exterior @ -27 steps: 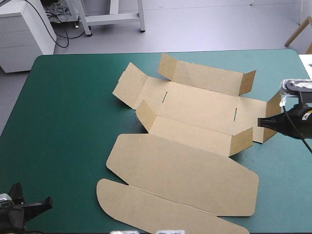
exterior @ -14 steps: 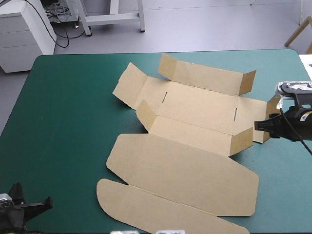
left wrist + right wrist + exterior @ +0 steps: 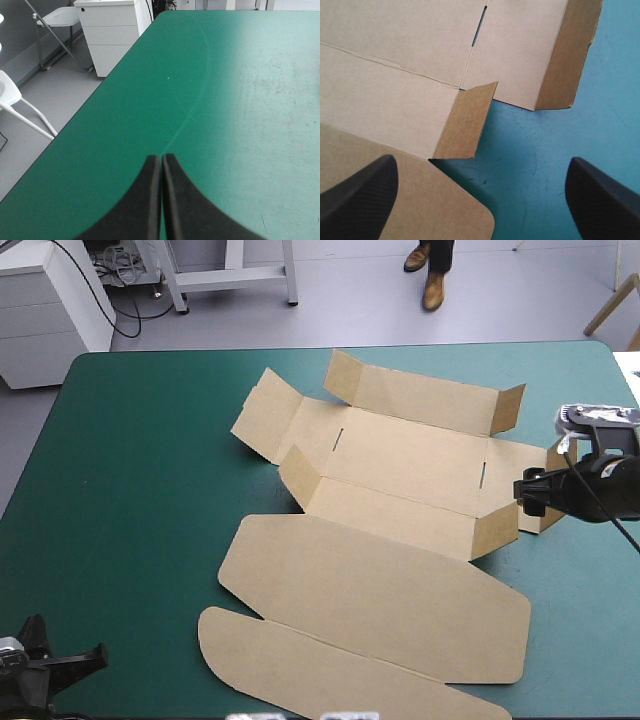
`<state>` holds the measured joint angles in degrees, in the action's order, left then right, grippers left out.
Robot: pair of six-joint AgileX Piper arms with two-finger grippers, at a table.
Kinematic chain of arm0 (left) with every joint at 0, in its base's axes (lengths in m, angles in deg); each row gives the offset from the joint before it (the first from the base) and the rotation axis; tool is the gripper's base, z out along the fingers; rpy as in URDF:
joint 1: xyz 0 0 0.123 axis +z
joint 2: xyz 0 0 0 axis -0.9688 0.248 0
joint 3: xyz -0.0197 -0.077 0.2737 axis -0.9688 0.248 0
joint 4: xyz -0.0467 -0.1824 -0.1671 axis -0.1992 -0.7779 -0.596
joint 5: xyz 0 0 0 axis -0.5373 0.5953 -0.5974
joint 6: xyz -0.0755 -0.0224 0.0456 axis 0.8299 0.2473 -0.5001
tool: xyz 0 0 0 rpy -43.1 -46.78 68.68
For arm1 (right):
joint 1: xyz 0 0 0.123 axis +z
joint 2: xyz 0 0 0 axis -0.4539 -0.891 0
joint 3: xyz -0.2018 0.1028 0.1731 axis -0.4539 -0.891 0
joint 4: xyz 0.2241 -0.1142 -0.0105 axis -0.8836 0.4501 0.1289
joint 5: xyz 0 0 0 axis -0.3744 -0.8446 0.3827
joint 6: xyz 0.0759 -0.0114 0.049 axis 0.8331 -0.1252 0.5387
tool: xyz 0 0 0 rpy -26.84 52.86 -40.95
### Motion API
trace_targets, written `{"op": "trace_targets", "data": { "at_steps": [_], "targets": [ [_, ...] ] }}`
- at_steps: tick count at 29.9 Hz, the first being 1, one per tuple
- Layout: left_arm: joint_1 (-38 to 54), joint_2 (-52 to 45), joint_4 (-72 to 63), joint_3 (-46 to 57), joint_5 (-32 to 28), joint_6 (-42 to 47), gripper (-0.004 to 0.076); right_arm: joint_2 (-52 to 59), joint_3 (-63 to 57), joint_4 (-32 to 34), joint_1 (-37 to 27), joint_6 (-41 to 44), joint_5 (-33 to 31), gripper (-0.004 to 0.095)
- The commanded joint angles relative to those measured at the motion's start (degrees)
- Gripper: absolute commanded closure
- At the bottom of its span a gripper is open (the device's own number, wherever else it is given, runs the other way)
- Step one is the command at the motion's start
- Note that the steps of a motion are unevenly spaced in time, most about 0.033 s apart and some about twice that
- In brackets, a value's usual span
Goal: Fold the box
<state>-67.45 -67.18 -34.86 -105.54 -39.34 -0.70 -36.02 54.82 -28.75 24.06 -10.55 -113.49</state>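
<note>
Where right fingers [image 3: 355, 195] gape, box [image 3: 395, 115] lies ahead.

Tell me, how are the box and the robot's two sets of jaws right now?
Box: lying open on the table, side flaps partly raised, lid flat.
Left jaws: shut, holding nothing, over bare table near its near left corner.
Right jaws: open, holding nothing, at the box's right end.
</note>
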Motion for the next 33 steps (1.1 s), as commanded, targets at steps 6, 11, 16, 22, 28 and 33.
{"op": "trace_targets", "data": {
  "at_steps": [6,11,16,22,28,33],
  "targets": [
    [-0.2,-0.5,0.4,-1.5,-4.2,0.3,0.0734,-7.4,-8.3,-3.8,-0.5,0.8,13.5,0.0071],
    [-0.2,-0.5,0.4,-1.5,-4.2,0.3,0.0734,-11.7,-11.6,-8.9,-0.5,-0.3,18.0,0.0071],
    [-0.2,-0.5,0.4,-1.5,-4.2,0.3,0.0734,-15.7,-12.0,-10.9,-0.5,-0.6,18.3,0.0071],
    [-0.2,-0.5,0.4,-1.5,-4.2,0.3,0.0734,-17.9,-12.0,-11.2,-0.5,-0.9,18.1,0.0071],
    [-0.2,-0.5,0.4,-1.5,-4.2,0.3,0.0734,-19.5,-12.1,-11.2,-0.5,-0.4,16.4,0.0236],
    [-0.2,-0.5,0.4,-1.5,-4.2,0.3,0.0734,-21.0,-12.1,-12.1,-0.5,-0.1,15.1,0.0754]
  ]
}}
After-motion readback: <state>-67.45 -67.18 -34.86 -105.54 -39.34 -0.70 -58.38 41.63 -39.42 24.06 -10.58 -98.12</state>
